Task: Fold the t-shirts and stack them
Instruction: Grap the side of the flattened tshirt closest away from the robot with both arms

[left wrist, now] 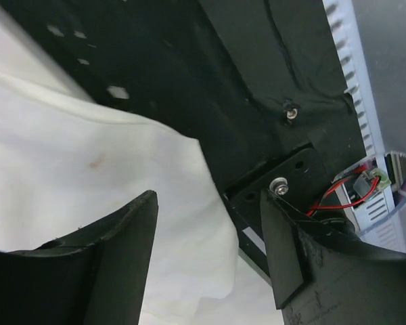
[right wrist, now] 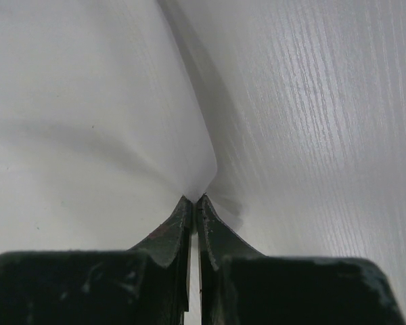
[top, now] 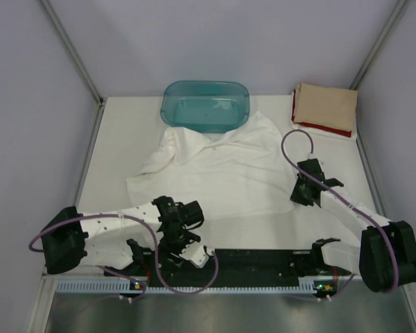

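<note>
Can't see most of red cloth tee [top: 322,129] under folded tan cloth tee [top: 326,104]; left wrist: only cropped patch of white cloth tee [left wrist: 74,169].

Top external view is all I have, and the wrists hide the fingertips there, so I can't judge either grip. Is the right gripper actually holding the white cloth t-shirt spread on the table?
Observer: Yes. The right wrist view shows the right gripper shut on a thin fold at the edge of the white cloth t-shirt, pinched at the very tips.
Operator: And the left one?
Observer: The left gripper stands open and holds nothing. The shirt's edge lies beneath the gap between its jaws.
Operator: Anything on the cloth there?
Observer: A small, faint reddish spot on the white fabric, beyond the jaws.
</note>
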`<state>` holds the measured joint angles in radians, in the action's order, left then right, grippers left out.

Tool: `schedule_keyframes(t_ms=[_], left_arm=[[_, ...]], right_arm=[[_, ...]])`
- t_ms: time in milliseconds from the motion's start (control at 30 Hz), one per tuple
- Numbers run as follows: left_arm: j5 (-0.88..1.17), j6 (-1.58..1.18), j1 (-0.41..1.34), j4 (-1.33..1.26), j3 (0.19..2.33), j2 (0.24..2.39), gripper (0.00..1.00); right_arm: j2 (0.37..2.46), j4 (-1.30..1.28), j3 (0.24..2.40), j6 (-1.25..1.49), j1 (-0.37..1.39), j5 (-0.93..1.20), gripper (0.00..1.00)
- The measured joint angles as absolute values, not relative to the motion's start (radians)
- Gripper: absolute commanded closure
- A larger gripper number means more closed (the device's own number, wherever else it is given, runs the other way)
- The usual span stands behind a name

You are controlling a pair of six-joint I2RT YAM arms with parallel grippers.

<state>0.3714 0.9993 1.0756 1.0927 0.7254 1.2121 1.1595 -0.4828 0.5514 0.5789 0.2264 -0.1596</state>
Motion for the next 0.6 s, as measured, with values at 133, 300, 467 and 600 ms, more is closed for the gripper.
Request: schedule_keyframes(t_ms=[133,300,467,600], left_arm=[[0.305,0.994,1.118,1.063,0.649,1.260,0.46],[0.200,0.969,1.122,1.026,0.631,1.285,0.84],[0.128,0.949,1.121,0.992,0.629,1.291,1.00],[0.074,0.937,1.093,0.983,0.627,1.284,1.00]], right_arm=[[1.161,-0.483,0.551,0.580,0.226,-0.162,1.00],[1.161,-0.483,0.551,0.580,0.226,-0.164,1.00],[1.168,-0.484,0.551,0.580,0.226,-0.164,1.00],[1.168,-0.487,0.552,0.580,0.226,-0.163,1.00]])
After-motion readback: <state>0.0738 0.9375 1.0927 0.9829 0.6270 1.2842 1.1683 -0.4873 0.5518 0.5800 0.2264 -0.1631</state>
